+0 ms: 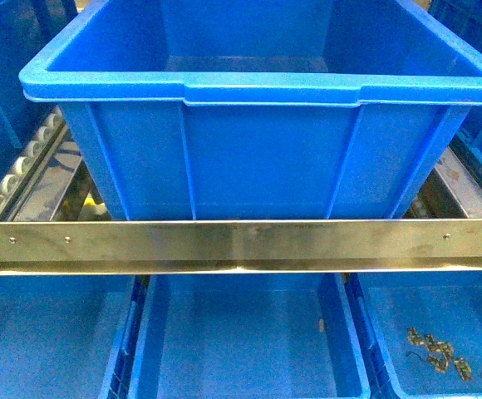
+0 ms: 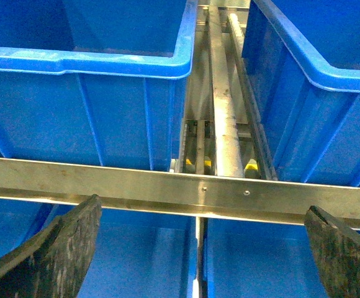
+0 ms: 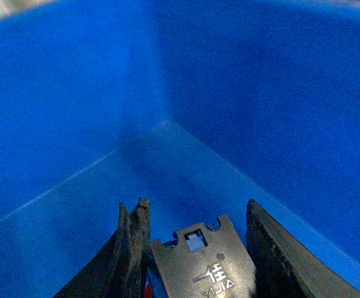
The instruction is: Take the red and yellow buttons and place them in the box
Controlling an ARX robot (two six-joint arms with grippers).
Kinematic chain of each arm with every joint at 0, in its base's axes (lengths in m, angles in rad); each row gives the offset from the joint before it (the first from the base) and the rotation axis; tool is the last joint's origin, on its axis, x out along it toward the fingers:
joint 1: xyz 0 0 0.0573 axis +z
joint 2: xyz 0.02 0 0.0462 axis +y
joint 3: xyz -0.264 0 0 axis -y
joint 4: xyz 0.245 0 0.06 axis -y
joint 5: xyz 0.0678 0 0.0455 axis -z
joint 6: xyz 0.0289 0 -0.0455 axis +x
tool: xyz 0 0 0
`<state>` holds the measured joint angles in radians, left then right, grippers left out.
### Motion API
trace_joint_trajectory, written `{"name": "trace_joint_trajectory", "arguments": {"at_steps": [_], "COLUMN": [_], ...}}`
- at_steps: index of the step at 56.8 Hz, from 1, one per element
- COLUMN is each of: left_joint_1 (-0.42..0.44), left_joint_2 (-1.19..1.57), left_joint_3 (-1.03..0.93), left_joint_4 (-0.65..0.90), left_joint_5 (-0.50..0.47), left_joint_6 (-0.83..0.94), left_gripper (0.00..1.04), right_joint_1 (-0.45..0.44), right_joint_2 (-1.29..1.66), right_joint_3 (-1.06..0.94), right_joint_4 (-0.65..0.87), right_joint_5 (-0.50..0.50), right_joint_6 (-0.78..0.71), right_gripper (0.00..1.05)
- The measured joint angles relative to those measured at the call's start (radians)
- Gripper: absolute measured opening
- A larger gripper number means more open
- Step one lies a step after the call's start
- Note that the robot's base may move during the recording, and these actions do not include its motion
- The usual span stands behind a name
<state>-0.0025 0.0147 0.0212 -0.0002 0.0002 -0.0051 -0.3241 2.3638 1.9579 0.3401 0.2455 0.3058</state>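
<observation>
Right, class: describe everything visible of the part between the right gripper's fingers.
The part is a dark grey plastic body with a notched edge, a small pale square window and white lettering. A red sliver beside it suggests a red button. The right gripper holds it between black fingers, above a blue crate's floor.

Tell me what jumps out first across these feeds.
The big blue crate fills the front view, behind a steel rail. The right claw grips a button, grey lettered back showing, red at its edge, inside a blue bin. The left claw hangs open over the rail.
</observation>
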Motion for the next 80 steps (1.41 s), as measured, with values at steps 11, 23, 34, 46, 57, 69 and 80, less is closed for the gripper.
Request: {"name": "trace_joint_trajectory", "arguments": {"at_steps": [11, 23, 34, 46, 57, 69, 80], "left_joint_1": [0.0, 0.0, 0.0, 0.0, 0.0, 0.0, 0.0], "left_joint_2": [0.0, 0.0, 0.0, 0.0, 0.0, 0.0, 0.0], "left_joint_3": [0.0, 0.0, 0.0, 0.0, 0.0, 0.0, 0.0], "left_joint_4": [0.0, 0.0, 0.0, 0.0, 0.0, 0.0, 0.0], "left_joint_5": [0.0, 0.0, 0.0, 0.0, 0.0, 0.0, 0.0], "left_joint_6": [0.0, 0.0, 0.0, 0.0, 0.0, 0.0, 0.0], "left_gripper": [0.97, 0.97, 0.97, 0.97, 0.97, 0.97, 0.97], "right_joint_1": [-0.003, -0.002, 0.011, 0.098, 0.26, 0.537, 0.724], "right_joint_2": [0.018, -0.035, -0.184, -0.515, -0.857, -1.197, -1.57], "right_joint_3": [-0.015, -0.084, -0.208, -0.439, -0.761, -1.141, -1.421], "right_joint_4": [0.035, 0.083, 0.085, 0.137, 0.161, 0.166, -0.097], "right_joint_5": [-0.008, -0.027, -0.028, 0.013, 0.114, 0.356, 0.163], "right_joint_6": [-0.019, -0.042, -0.058, -0.112, -0.108, -0.097, -0.258], "right_gripper": [0.56, 0.91, 0.99, 0.99, 0.99, 0.98, 0.67]}}
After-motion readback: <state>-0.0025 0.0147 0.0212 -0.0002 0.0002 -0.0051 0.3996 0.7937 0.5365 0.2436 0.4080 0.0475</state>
